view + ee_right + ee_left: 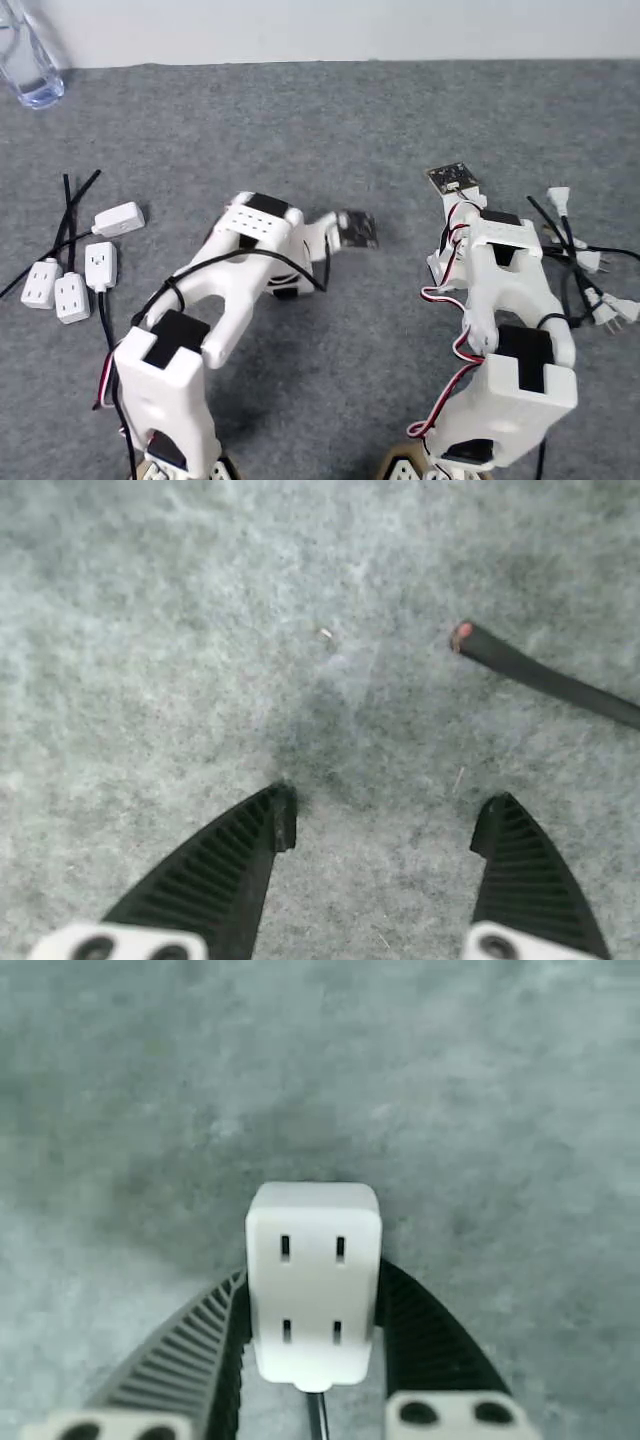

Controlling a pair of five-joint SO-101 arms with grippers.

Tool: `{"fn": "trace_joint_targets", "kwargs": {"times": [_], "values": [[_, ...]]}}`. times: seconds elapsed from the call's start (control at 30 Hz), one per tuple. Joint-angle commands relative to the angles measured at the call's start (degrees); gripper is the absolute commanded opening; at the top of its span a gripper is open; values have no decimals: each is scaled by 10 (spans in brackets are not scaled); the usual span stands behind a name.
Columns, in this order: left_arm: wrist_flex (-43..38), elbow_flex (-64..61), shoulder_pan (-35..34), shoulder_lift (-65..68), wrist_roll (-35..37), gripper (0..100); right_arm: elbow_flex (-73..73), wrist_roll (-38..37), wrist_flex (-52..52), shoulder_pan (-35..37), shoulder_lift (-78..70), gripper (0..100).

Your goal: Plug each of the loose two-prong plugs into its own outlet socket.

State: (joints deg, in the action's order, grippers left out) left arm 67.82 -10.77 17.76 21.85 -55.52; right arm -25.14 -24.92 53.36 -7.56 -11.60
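Since the outlet socket (313,1280) looks to be a light, rigid plastic block with smooth, slippery faces, I judge its two flat sides the proper hold. My left gripper (312,1295) is clenched on it there, over the carpet (150,1080), ribbed pads (215,1325) flanking the slotted face. My right gripper (390,815) hangs released, a black cable end (463,633) near; the loose plugs (612,313) lie beside that arm.

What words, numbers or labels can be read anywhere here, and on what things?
None can be read.
The outlet socket between the left arm's fingers: plain white face with slots, no print.
The circuit board on the arm near the plugs: any markings are too small to read.
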Motion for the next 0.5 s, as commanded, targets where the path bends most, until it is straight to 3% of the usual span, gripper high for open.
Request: {"fn": "trace_joint_targets", "kwargs": {"times": [0.0, 0.1, 0.3, 0.47], "values": [[89, 22, 35, -5, -76, 13, 1, 1, -7, 7, 21, 291], [116, 28, 40, -4, -110, 13, 1, 1, -7, 7, 21, 291], [101, 42, 35, -6, -109, 13, 1, 1, -7, 7, 21, 291], [93, 49, 35, -7, -66, 77, 1, 1, -7, 7, 21, 291]]}}
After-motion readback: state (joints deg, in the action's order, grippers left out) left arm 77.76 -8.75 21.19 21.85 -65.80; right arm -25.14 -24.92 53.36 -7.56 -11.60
